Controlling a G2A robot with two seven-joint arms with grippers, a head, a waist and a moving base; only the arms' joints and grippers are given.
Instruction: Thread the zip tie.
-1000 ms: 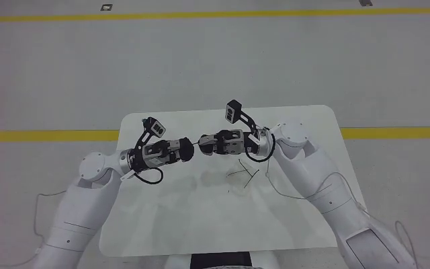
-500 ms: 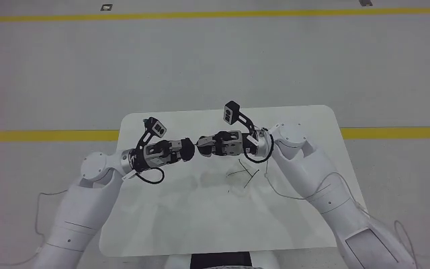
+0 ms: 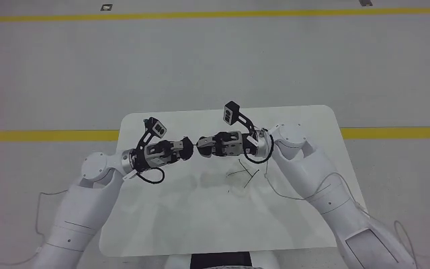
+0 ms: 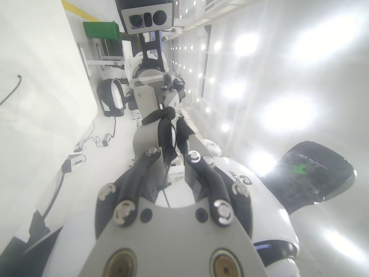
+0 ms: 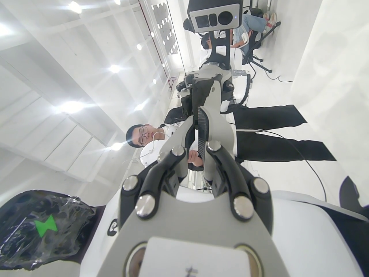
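The left tool point(image 3: 190, 147) hangs above the desk point(image 3: 168, 215), its fingers point(image 4: 165, 136) narrowed onto a thin black zip tie point(image 3: 195, 143). The zip tie spans the short gap to the right tool point(image 3: 200, 144), which is likewise pinched onto it. Loose ties point(image 3: 243, 173) lie on the desk further right.

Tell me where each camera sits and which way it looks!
Top view: above the arms, looking down at the table; both arms show, left gripper and right gripper tip to tip at the zip tie.
Left wrist view: on the left wrist, looking along its own fingers toward the right arm's camera.
Right wrist view: on the right wrist, looking along its own fingers toward the left arm's camera.
Shared: the wrist views face each other.
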